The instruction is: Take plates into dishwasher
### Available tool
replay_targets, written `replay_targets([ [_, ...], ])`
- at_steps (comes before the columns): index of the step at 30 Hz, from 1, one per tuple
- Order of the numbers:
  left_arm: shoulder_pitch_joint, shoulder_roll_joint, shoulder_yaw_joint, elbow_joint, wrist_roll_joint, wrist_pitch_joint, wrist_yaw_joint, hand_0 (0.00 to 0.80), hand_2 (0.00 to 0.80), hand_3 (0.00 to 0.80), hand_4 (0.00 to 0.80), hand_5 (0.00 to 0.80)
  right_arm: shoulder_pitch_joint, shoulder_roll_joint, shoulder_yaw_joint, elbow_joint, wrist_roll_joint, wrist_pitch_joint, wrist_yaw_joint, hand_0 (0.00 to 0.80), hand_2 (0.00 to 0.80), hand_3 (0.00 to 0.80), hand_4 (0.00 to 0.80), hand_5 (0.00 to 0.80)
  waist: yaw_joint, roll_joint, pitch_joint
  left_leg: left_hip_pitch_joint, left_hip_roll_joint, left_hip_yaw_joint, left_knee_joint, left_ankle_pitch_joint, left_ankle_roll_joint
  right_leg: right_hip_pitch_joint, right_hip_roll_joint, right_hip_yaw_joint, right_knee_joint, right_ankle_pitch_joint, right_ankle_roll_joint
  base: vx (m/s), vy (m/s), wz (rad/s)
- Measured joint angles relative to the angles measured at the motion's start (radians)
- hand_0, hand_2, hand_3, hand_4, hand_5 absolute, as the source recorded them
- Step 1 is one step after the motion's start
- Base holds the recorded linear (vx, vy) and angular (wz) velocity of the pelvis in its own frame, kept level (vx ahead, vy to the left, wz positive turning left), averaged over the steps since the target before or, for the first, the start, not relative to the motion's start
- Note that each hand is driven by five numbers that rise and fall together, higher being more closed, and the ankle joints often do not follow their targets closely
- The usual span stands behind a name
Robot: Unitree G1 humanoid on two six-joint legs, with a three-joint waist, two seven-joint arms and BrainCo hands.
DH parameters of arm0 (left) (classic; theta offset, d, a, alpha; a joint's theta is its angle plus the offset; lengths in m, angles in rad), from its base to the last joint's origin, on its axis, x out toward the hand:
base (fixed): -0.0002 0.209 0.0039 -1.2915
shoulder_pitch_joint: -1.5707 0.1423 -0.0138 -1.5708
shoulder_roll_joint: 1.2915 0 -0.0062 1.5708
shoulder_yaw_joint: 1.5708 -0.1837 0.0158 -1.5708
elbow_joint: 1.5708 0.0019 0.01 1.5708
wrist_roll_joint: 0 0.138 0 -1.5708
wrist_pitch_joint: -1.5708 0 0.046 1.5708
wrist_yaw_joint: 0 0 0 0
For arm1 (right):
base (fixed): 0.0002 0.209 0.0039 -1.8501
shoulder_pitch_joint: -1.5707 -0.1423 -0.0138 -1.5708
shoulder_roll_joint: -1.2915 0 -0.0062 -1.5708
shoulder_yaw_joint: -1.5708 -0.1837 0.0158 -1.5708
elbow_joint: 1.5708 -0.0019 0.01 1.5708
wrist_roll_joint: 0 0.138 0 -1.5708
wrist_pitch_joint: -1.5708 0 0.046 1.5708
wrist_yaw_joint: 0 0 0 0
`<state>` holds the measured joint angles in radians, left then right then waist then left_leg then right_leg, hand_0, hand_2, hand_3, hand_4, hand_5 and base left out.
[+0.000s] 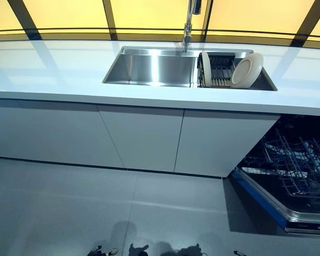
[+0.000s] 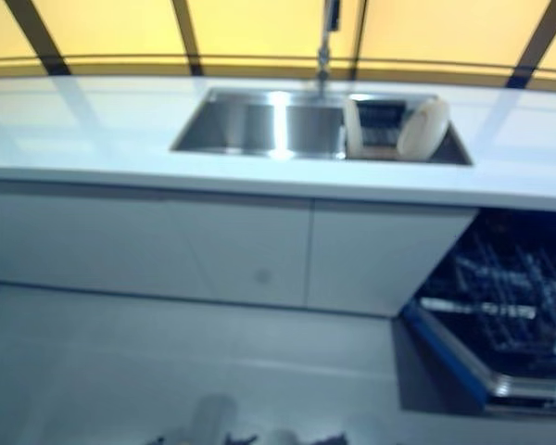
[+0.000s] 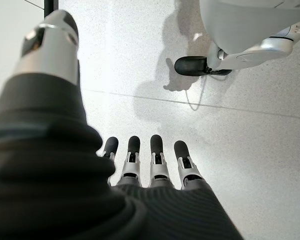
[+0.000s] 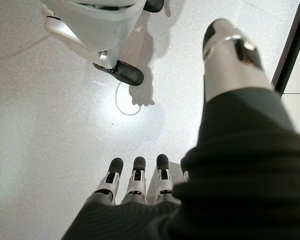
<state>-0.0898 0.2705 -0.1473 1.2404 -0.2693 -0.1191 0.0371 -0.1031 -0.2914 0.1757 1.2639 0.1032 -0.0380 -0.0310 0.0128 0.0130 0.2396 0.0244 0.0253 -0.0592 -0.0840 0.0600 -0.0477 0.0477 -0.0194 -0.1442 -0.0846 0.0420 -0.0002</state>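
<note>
Two white plates stand on edge in a dark rack (image 1: 221, 69) in the right half of the steel sink (image 1: 149, 66): one thin upright plate (image 1: 206, 69) and one tilted plate (image 1: 247, 70) leaning to the right. The dishwasher (image 1: 293, 170) stands open at the lower right, its wire rack (image 1: 301, 160) pulled out and its door down. My left hand (image 3: 150, 165) hangs over the floor, fingers straight, empty. My right hand (image 4: 135, 180) also hangs over the floor, fingers straight, empty. Neither hand is near the plates.
A white counter (image 1: 53, 69) runs across the view with a tap (image 1: 189, 24) behind the sink. White cabinet doors (image 1: 141, 138) stand below it. The open dishwasher door (image 1: 266, 205) juts out over the grey floor (image 1: 69, 208).
</note>
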Motion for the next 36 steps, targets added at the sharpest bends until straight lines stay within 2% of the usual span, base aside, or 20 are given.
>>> replay_targets([
  [11,0.002,0.001,0.001,0.001,0.001,0.000,0.000,0.000,0.000,0.000,0.000,0.000,0.009,0.001,0.000,0.002,0.001,-0.005,-0.001,0.000,0.000,0.000,0.000,0.000,0.000,-0.006,0.001,0.002,0.000,0.001,0.000,0.001,0.001,0.002,0.000,0.001,0.001,0.000,0.000,0.015,-0.003,0.00],
  [16,0.007,0.005,0.002,-0.001,0.001,-0.004,-0.002,0.000,0.000,0.000,0.000,0.000,0.010,-0.001,-0.003,-0.048,0.025,-0.093,-0.036,0.000,0.000,0.000,0.000,0.000,-0.002,-0.014,0.000,0.025,0.001,0.002,-0.001,0.000,0.000,0.026,0.001,0.001,0.000,-0.001,0.000,0.008,-0.015,0.01],
  [19,0.011,0.007,0.002,-0.002,0.000,-0.004,-0.002,0.000,0.000,0.000,0.000,0.000,0.027,-0.016,-0.003,-0.200,0.044,-0.123,-0.079,0.000,0.000,0.000,0.000,0.000,-0.005,-0.015,-0.001,0.022,0.001,0.004,0.000,0.000,0.001,0.023,0.001,0.004,0.001,0.000,0.000,-0.082,-0.032,-0.03],
  [23,0.059,0.012,0.004,-0.033,0.000,-0.004,0.001,0.000,0.000,0.000,0.000,0.000,0.063,-0.072,-0.006,-0.647,0.043,-0.126,-0.196,0.000,0.000,0.000,0.000,0.000,-0.028,-0.022,0.000,0.018,0.003,0.022,-0.001,0.001,0.002,0.012,0.003,0.023,0.001,0.008,0.000,-0.023,-0.031,-0.12],
  [26,0.078,0.014,0.012,-0.057,0.000,-0.004,0.003,0.000,0.000,0.000,0.000,0.000,0.066,-0.114,-0.057,-0.821,0.045,-0.156,-0.227,0.000,0.000,0.000,0.000,0.000,-0.031,-0.030,-0.001,0.022,0.003,0.024,-0.001,0.001,0.002,0.013,0.003,0.026,0.001,0.009,0.000,0.003,-0.005,-0.03],
  [29,0.088,0.017,0.017,-0.058,0.000,-0.004,0.003,0.000,0.000,0.000,0.000,0.000,0.060,-0.126,-0.145,-0.980,0.076,-0.187,-0.218,0.000,0.000,0.000,0.000,0.000,-0.037,-0.037,-0.001,0.022,0.002,0.027,-0.001,0.002,0.003,0.012,0.002,0.028,0.000,0.010,0.000,0.000,0.000,0.00],
  [30,0.093,0.019,0.017,-0.058,0.000,-0.004,0.004,0.000,0.000,0.000,0.000,0.000,0.037,-0.129,-0.159,-1.026,0.111,-0.197,-0.206,0.000,0.000,0.000,0.000,0.000,-0.051,-0.042,-0.003,0.023,0.002,0.027,-0.001,0.002,0.003,0.014,0.002,0.029,0.000,0.010,0.000,0.000,0.000,0.00],
  [32,0.091,0.018,0.019,-0.057,0.000,0.000,0.004,0.000,0.000,0.000,0.000,0.000,0.010,-0.129,-0.174,-1.115,0.204,-0.205,-0.164,0.000,0.000,0.000,0.000,0.000,-0.054,-0.045,-0.005,0.024,0.002,0.029,-0.001,0.002,0.003,0.013,0.002,0.030,0.000,0.010,0.001,0.006,-0.010,-0.02],
  [34,0.076,0.018,0.021,-0.057,0.000,0.009,0.004,0.000,0.000,0.000,0.000,0.000,-0.036,-0.128,-0.176,-1.224,0.364,-0.212,-0.069,0.000,0.000,0.000,0.000,0.000,-0.057,-0.045,-0.005,0.027,0.003,0.033,-0.001,0.002,0.003,0.014,0.003,0.035,0.000,0.011,0.000,0.020,-0.026,-0.05],
  [36,0.061,0.018,0.021,-0.059,0.001,0.016,0.004,0.000,0.000,0.000,0.000,0.000,-0.076,-0.128,-0.174,-1.256,0.443,-0.221,-0.014,0.000,0.000,0.000,0.000,0.000,-0.054,-0.046,-0.005,0.031,0.004,0.034,-0.002,0.002,0.003,0.017,0.004,0.036,0.000,0.012,0.000,0.012,-0.014,-0.02],
])
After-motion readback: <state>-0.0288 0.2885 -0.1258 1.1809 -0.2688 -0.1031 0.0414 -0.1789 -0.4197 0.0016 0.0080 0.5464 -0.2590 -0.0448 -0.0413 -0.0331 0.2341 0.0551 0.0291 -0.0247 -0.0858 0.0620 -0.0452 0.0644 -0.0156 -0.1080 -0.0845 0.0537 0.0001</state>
